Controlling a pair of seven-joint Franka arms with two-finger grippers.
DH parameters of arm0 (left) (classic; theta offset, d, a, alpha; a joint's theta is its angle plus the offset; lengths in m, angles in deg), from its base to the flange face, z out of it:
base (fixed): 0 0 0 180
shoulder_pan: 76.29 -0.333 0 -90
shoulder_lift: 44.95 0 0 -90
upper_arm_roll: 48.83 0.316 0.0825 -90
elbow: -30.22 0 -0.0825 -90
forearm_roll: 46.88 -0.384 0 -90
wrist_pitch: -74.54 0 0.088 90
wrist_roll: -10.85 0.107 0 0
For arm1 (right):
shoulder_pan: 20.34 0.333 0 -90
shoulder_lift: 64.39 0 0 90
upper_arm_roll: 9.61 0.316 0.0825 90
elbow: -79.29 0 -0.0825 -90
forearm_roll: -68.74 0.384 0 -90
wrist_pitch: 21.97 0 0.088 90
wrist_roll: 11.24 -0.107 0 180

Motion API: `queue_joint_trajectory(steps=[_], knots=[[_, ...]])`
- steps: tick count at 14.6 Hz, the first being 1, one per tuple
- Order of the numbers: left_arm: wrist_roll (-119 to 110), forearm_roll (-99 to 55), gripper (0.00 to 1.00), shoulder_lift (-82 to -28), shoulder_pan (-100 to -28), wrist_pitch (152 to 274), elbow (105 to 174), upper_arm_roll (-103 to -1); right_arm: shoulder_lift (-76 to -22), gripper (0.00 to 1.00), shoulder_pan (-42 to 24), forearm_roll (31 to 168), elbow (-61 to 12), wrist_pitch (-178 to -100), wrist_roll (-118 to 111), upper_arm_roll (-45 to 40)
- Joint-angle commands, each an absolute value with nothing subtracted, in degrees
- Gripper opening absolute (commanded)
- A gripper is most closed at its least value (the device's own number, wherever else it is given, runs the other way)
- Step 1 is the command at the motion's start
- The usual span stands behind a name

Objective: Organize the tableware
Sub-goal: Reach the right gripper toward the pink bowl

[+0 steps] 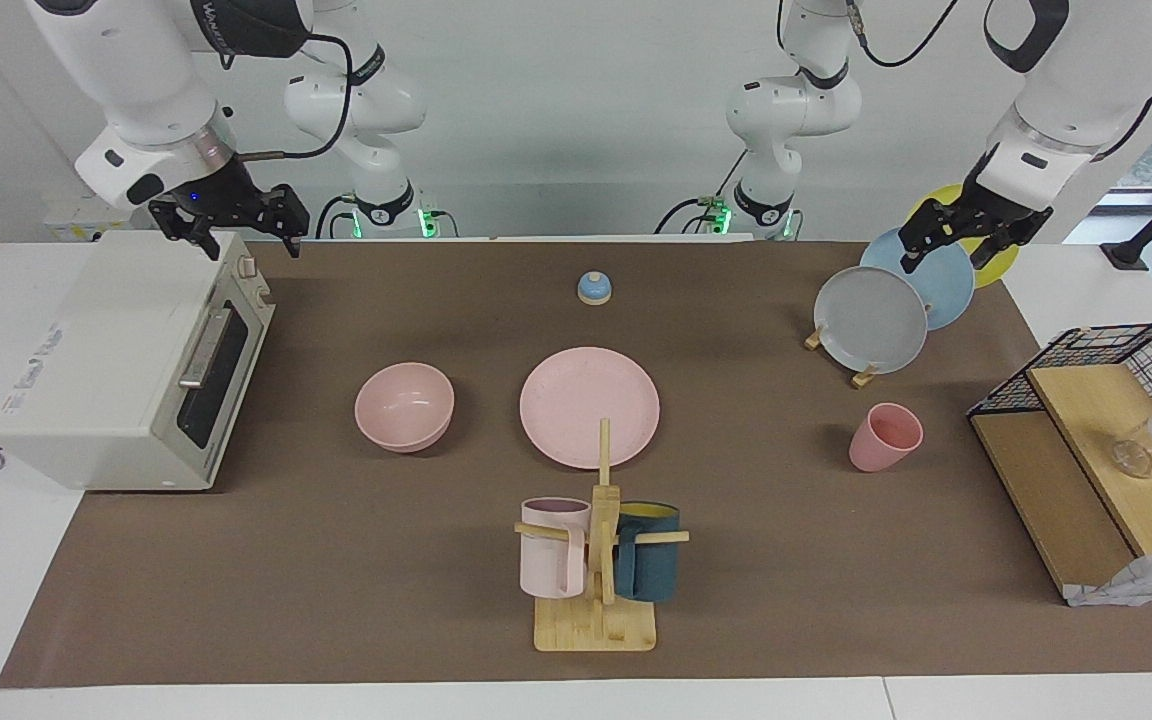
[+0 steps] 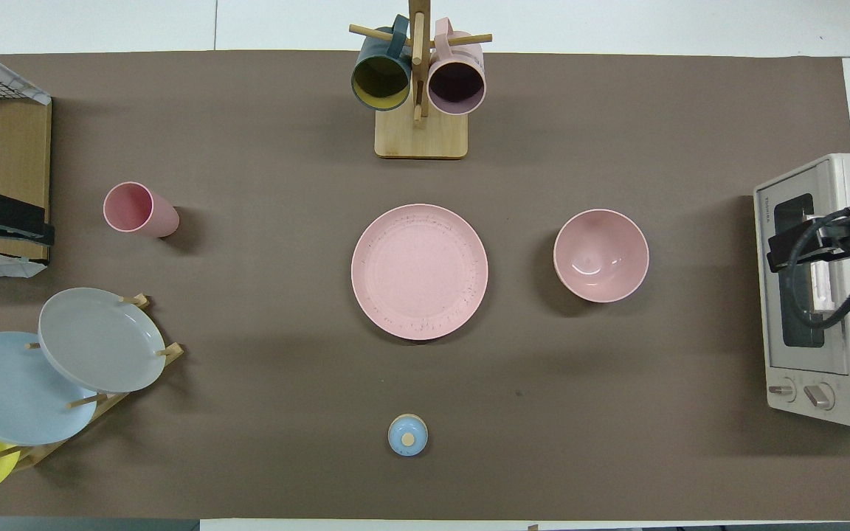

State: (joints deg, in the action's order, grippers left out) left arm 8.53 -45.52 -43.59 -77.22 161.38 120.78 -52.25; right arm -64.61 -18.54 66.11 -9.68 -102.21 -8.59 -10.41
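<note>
The matte pink plate [image 1: 589,405] lies flat at the middle of the brown mat; it also shows in the overhead view [image 2: 419,271]. The pink bowl [image 1: 404,405] [image 2: 600,254] stands beside it toward the right arm's end. The small pink cup [image 1: 884,437] [image 2: 139,210] stands alone, mouth up, toward the left arm's end. My right gripper [image 1: 236,235] [image 2: 816,247] hangs open and empty over the toaster oven. My left gripper [image 1: 951,250] [image 2: 1,221] hangs open and empty over the plate rack. Both are well apart from the pink set.
A white toaster oven [image 1: 126,370] stands at the right arm's end. A rack [image 1: 866,375] holds grey, blue and yellow plates near the left arm. A mug tree [image 1: 596,560] carries a pale pink and a teal mug. There is also a small blue bell [image 1: 594,288] and a wooden shelf with a wire basket [image 1: 1086,440].
</note>
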Motion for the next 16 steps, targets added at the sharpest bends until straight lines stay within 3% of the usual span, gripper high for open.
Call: queue_joint_trajectory(steps=[1,7,10,14,16], knots=[[8.74,-45.65,1.00,-41.87,-78.04,161.73,122.68,-52.96,-65.97,1.00,-19.02,67.07,-11.33,-103.53,-6.84,-10.31],[8.74,-45.65,1.00,-41.87,-78.04,161.73,122.68,-52.87,-66.06,1.00,-17.01,67.68,-12.11,-107.55,-6.58,-9.88],[8.74,-45.65,1.00,-41.87,-78.04,161.73,122.68,-52.87,-66.24,1.00,-10.16,68.56,-21.58,-122.65,-11.82,-9.70],[8.74,-45.65,1.00,-41.87,-78.04,161.73,122.68,-52.87,-57.29,1.00,-4.79,68.73,-24.58,-134.17,-19.92,-9.70],[8.74,-45.65,1.00,-41.87,-78.04,161.73,122.68,-52.87,-56.39,1.00,-3.73,68.82,-30.45,-143.64,-24.57,-9.61]])
